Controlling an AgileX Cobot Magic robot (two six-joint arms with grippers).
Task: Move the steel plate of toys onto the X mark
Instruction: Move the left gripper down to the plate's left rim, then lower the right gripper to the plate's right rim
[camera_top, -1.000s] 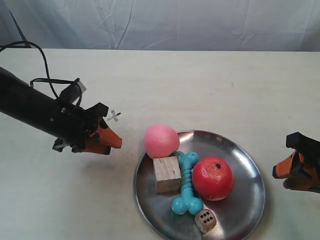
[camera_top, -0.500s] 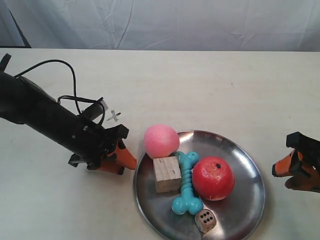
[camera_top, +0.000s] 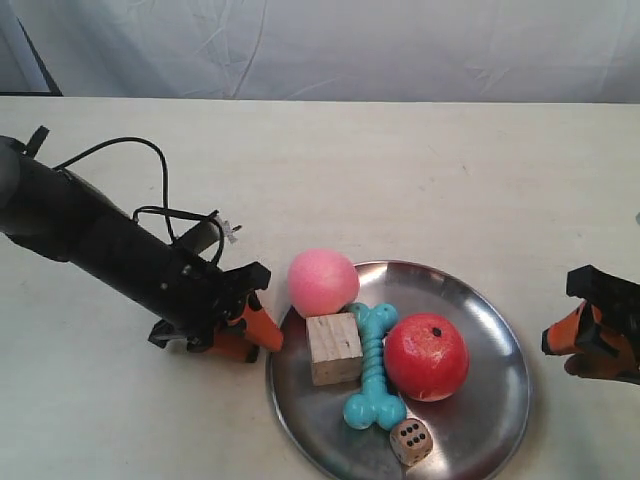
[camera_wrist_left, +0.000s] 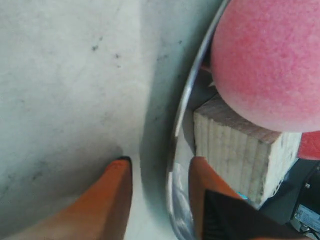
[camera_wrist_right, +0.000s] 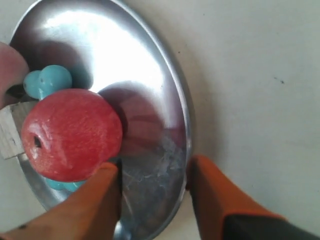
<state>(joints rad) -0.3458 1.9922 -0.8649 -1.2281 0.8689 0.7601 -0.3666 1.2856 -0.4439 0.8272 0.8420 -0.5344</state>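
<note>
The steel plate (camera_top: 480, 400) lies at the front with a pink ball (camera_top: 323, 283), wooden cube (camera_top: 333, 348), turquoise bone (camera_top: 373, 385), red apple ball (camera_top: 427, 356) and die (camera_top: 411, 441) on it. My left gripper (camera_top: 265, 335) is open at the plate's left rim. In the left wrist view this gripper (camera_wrist_left: 160, 161) has the rim (camera_wrist_left: 176, 150) between its fingers, beside the cube (camera_wrist_left: 240, 145) and pink ball (camera_wrist_left: 265, 65). My right gripper (camera_top: 560, 345) is open. In the right wrist view it (camera_wrist_right: 152, 167) straddles the rim (camera_wrist_right: 186, 145) near the apple (camera_wrist_right: 70, 135). The X mark (camera_top: 230, 231) shows just beyond the left arm.
The left arm's black cable (camera_top: 165, 195) loops over the table close to the X mark. A white cloth backdrop (camera_top: 320, 45) closes off the far side. The plate reaches nearly to the exterior view's bottom edge.
My left arm has swung towards the plate, bringing its gripper from beside the X mark to the plate's left rim. The right gripper and the plate have hardly moved.
</note>
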